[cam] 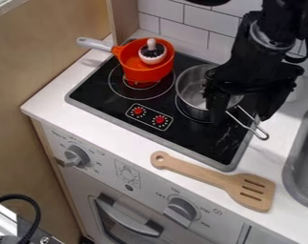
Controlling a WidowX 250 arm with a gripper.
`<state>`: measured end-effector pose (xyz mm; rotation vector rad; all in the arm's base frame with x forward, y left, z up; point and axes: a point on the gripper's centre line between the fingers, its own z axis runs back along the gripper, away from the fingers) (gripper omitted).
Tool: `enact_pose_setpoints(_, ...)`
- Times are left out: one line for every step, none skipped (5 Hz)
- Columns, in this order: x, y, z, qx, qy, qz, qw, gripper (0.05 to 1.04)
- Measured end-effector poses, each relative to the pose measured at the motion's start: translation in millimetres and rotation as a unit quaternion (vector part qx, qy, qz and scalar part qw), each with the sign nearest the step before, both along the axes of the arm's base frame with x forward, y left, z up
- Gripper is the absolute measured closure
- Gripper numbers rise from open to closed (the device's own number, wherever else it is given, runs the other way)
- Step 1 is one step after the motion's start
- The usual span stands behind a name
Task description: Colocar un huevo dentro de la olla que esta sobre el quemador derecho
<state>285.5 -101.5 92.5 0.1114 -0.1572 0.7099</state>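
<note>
The black gripper (244,113) hangs over the right side of the stove, its two fingers spread apart. Its left finger covers part of the silver metal pot (191,85) on the right burner. The pot's wire handle (251,127) points to the lower right, passing beneath the gripper. The visible left part of the pot's inside is shiny metal; the rest is hidden behind the gripper.
An orange pan (146,71) on the left burner holds a white-and-dark object with a knob (152,51). A wooden slotted spatula (210,177) lies along the counter's front. The grey sink (296,167) is at the right edge, and a tiled wall (197,21) stands behind.
</note>
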Motion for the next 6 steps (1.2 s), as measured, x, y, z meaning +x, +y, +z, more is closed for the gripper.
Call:
enact_pose_setpoints(-1.4, 0.9, -10.2, 0.005, 0.014, 0.005, 0.9999, 0.085)
enact_pose_setpoints(13.9, -7.6, -10.6, -0.003, -0.013, 0.016, 0.9998, 0.085)
enact_pose_setpoints(37.7, -14.4, -3.3, -0.013, -0.039, 0.022, 0.9989, 0.085)
enact_pose_setpoints(58.9, -16.0, -1.6, -0.008, -0.062, 0.02, 0.9978, 0.085)
enact_pose_setpoints(74.5, -16.4, -2.4, -0.01, -0.098, 0.007, 0.9951, 0.085)
enact_pose_setpoints(87.5, -17.9, -7.6, -0.01, -0.125, 0.001, 0.9921, 0.085)
